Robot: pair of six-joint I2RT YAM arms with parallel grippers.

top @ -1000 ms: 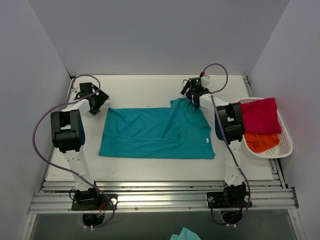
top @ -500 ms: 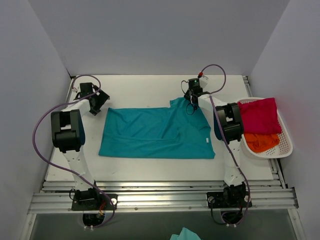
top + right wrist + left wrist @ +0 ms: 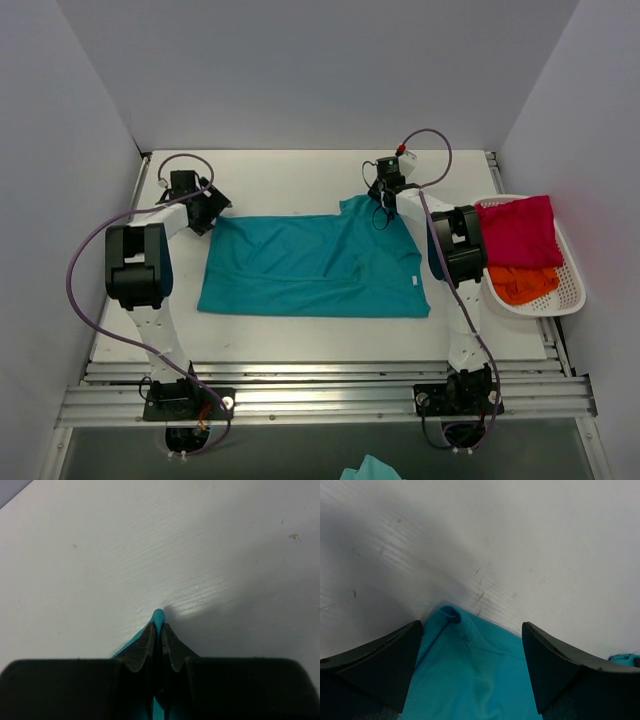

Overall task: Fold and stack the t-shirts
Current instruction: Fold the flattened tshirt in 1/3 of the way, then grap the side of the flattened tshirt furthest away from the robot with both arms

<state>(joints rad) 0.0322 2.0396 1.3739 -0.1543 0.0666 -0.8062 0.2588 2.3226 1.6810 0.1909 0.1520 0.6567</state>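
Note:
A teal t-shirt (image 3: 310,265) lies spread flat in the middle of the white table. My left gripper (image 3: 207,212) sits at its far left corner. In the left wrist view that gripper (image 3: 470,647) is open, its two dark fingers (image 3: 375,665) on either side of the teal corner (image 3: 465,675). My right gripper (image 3: 381,198) is at the shirt's far right corner. In the right wrist view it (image 3: 160,630) is shut on a pinch of teal cloth (image 3: 159,614) that pokes out past the tips. A crimson t-shirt (image 3: 518,230) and an orange t-shirt (image 3: 522,284) lie in the basket.
The white slotted basket (image 3: 572,290) stands at the table's right edge beside the right arm. Grey walls close in the table at the back and on both sides. A metal rail frame (image 3: 320,395) runs along the near edge. A scrap of teal cloth (image 3: 368,468) shows below it.
My left gripper has moved right, from off the cloth onto the teal shirt's far left corner. My right gripper has shut on the far right corner.

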